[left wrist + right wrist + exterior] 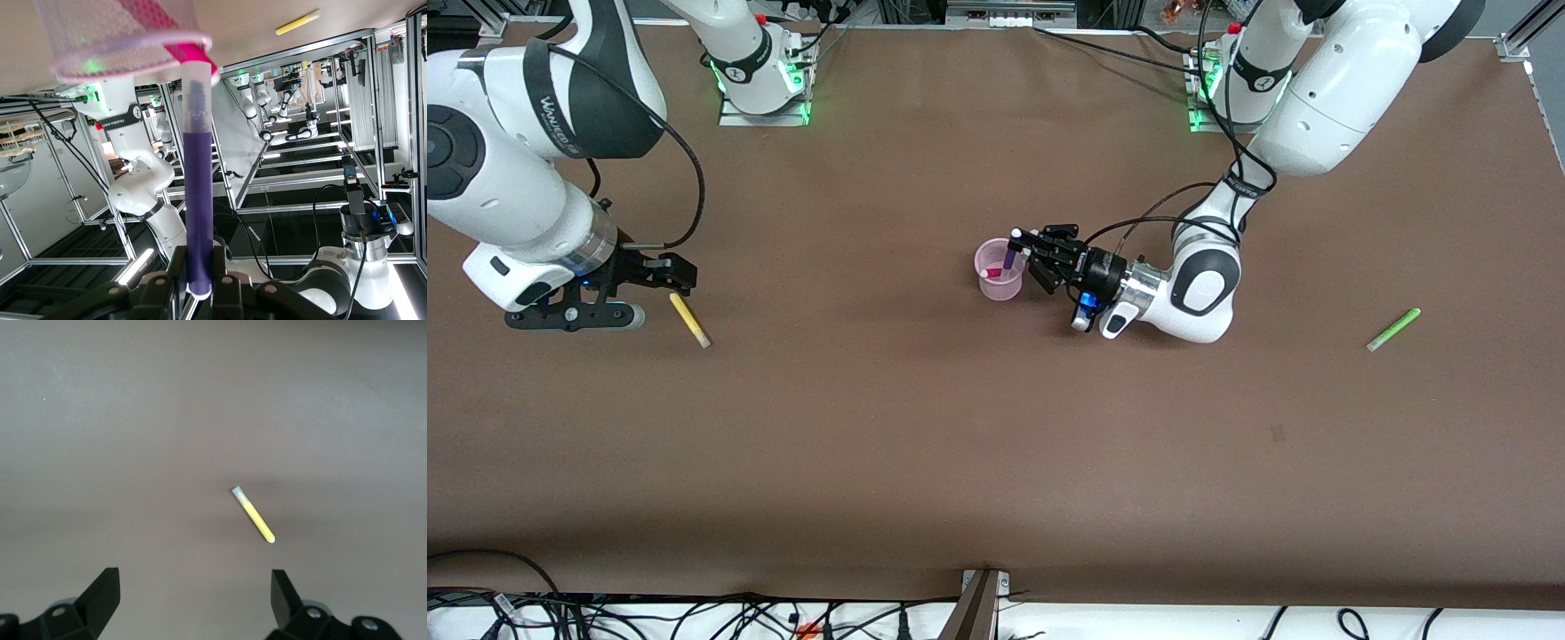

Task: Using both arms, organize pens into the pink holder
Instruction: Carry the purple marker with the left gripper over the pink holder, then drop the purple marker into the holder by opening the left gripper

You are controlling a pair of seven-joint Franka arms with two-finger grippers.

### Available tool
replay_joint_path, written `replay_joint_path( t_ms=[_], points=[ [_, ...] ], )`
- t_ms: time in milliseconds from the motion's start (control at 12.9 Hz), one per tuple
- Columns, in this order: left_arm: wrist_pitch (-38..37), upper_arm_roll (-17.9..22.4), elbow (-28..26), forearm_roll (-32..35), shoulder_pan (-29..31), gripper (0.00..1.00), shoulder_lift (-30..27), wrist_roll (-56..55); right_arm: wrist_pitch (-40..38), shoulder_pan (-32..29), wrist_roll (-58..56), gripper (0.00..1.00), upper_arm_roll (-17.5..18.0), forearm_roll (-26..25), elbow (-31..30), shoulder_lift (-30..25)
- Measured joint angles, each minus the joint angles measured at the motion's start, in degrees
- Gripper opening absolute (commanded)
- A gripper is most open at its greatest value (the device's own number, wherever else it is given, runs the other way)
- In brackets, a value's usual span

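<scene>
The pink holder point(1000, 271) is standing upright near the middle of the brown counter point(960, 462), with the magenta pen point(990, 273) already leaning inside it. The left gripper point(1021, 252) is reaching in from the holder's three o'clock side in the front view, its fingers point(1040, 276) clenching the dark purple pen point(1008, 257). That pen is hanging over the holder's rim, its pale end point(1016, 233) pointing up toward twelve o'clock. In the left wrist view the dark purple pen point(199, 207) is running straight out from between the fingers point(157, 293) to the rim of the pink holder point(127, 53), where the magenta pen point(183, 53) is showing through the translucent wall.

The right gripper point(665, 271) is hovering over the counter toward the right arm's end, its fingers point(100, 597) spread wide and grasping nothing. The yellow pen point(690, 320) is lying flat on the counter just beside it, at about five o'clock from it in the front view. In the right wrist view the yellow pen point(253, 515) is lying on the bare counter between and ahead of the two fingers.

The light green pen point(1393, 329) is lying on the counter toward the left arm's end, well apart from the holder, at roughly four o'clock from it.
</scene>
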Motion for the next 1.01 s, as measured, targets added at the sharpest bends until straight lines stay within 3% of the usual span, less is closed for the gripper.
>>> replay_joint_path(
  t_ms=[931,1008],
  points=[
    [2.1,0.0,0.2,0.0,-0.5,0.00,2.3,3.2,-0.2,0.0,0.0,1.00,0.0,0.0,0.0,0.0],
    [2.7,0.0,0.2,0.0,-0.8,0.18,2.3,3.2,-0.2,0.0,0.0,1.00,0.0,0.0,0.0,0.0]
  ],
)
